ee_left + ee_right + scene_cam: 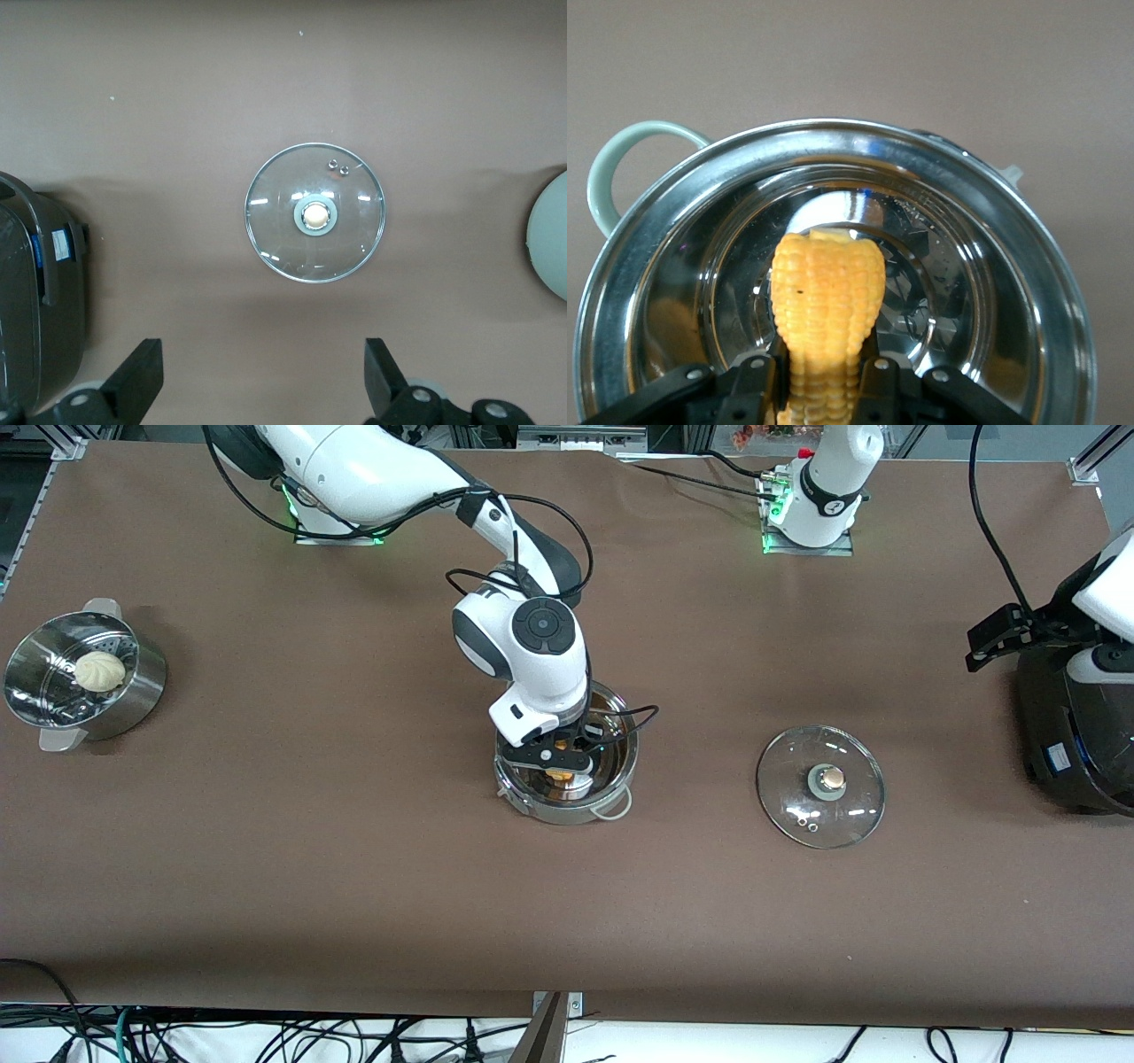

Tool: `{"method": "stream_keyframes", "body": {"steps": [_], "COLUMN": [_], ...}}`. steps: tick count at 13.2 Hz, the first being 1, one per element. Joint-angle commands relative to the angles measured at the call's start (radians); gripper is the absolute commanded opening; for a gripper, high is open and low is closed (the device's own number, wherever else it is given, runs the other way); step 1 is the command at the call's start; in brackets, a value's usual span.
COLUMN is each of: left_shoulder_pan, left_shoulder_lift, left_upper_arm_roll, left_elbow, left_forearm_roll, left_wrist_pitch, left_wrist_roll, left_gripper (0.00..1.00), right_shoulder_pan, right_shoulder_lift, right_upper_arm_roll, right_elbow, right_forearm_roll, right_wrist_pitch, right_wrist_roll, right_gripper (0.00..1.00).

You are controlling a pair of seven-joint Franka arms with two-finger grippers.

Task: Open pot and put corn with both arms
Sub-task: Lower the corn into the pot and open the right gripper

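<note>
Steel and glass fill the middle of the front view: the pot stands open at the centre of the frame, and its lid lies flat on the desk toward the left arm's end, well apart from it. The right tool hangs down inside the pot's mouth with a sliver of yellow corn showing under it. The left arm waits at the frame's edge above the black cooker.

In the left wrist view the left tool is spread wide and empty over bare desk, with the lid at the centre of the frame and the cooker near it.

In the right wrist view the fingers are clamped on one end of the corn, which points down into the pot and fills the centre of the frame. I cannot tell whether its tip touches the shiny floor.

The cob looks light and stiff, with bumpy kernels that give the pads some bite — though it is round and tapered, so it may roll once let go. A hold across its narrower end, as here, seems sound.
</note>
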Motion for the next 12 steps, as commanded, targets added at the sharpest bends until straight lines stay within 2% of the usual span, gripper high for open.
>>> {"method": "stream_keyframes", "body": {"steps": [1,2,3,4,5,8,9,11,12], "left_shoulder_pan": [0.005,0.017,0.043,0.063,0.065,0.083,0.091,0.096,0.096], "left_shoulder_lift": [-0.046,-0.047,-0.049,-0.050,-0.050,-0.049,-0.050,-0.049,-0.047], "left_upper_arm_roll": [0.003,-0.008,-0.026,-0.051,-0.055,-0.083,-0.100,-0.123,-0.128], "left_elbow": [-0.064,-0.064,-0.064,-0.065,-0.065,-0.064,-0.065,-0.059,-0.058], "left_forearm_roll": [-0.006,-0.004,-0.004,-0.004,-0.004,-0.003,0.002,0.048,0.050], "left_wrist_pitch": [0.029,0.029,0.029,0.029,0.029,0.027,0.027,0.027,0.024], "left_wrist_roll": [0.001,-0.001,0.001,0.001,0.001,0.001,0.001,0.001,0.001], "left_gripper": [1.00,1.00,1.00,1.00,1.00,1.00,1.00,1.00,1.00], "right_shoulder_pan": [0.013,0.013,0.013,0.013,0.013,0.013,0.013,0.013,0.013], "right_shoulder_lift": [0.019,0.019,0.023,0.023,0.023,0.031,0.032,0.032,0.032], "right_upper_arm_roll": [-0.009,-0.009,-0.009,-0.009,-0.009,-0.009,-0.009,-0.009,-0.009], "right_elbow": [0.041,0.041,0.041,0.041,0.041,0.041,0.041,0.041,0.041], "right_forearm_roll": [-0.022,-0.022,-0.022,-0.022,-0.022,-0.027,-0.031,-0.033,-0.032], "right_wrist_pitch": [-0.001,-0.001,-0.001,-0.001,0.000,0.002,0.006,0.008,0.008], "right_wrist_roll": [0.018,0.018,0.019,0.019,0.021,0.022,0.022,0.022,0.022], "right_gripper": [0.12,0.14,0.22,0.43,0.49,0.50,0.53,0.54,0.60]}}
